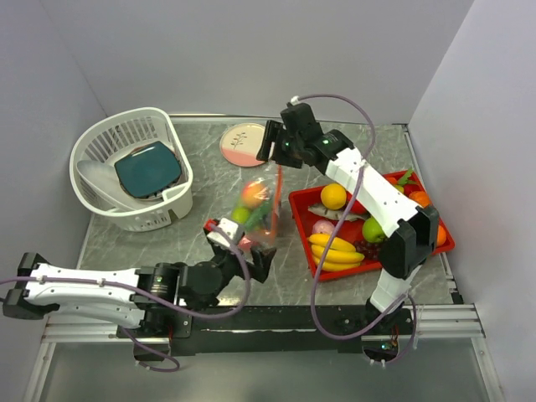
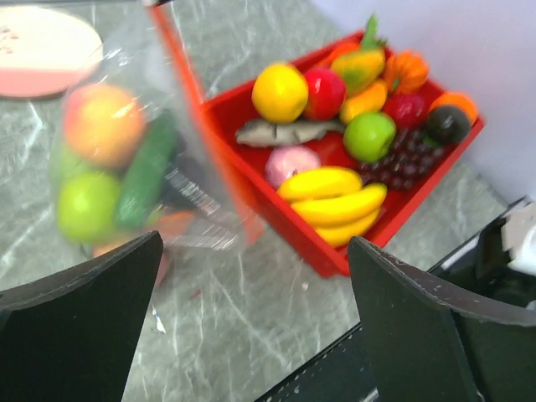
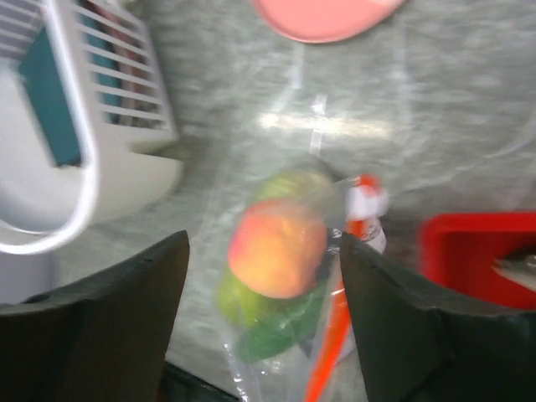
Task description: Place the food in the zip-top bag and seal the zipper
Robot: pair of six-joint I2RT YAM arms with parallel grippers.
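Note:
The clear zip-top bag (image 1: 255, 213) is in the air beside the red tray, holding a peach (image 1: 254, 193), a green fruit and a cucumber. Its orange-red zipper (image 1: 276, 201) runs along the side next to the tray, with a white end piece (image 3: 366, 201). My right gripper (image 1: 270, 146) is open above the bag's far end and touches nothing. My left gripper (image 1: 248, 251) is open at the bag's near end, empty. More food, with bananas (image 1: 335, 249), an orange (image 1: 333, 196) and a green apple (image 1: 373, 229), lies in the tray. The bag also shows in the left wrist view (image 2: 134, 167) and in the right wrist view (image 3: 285, 276).
The red tray (image 1: 301, 219) stands right of the bag. A white lattice basket (image 1: 159, 209) with a teal dish stands at the back left. A pink plate (image 1: 243, 145) lies at the back centre. Grey walls close in on both sides.

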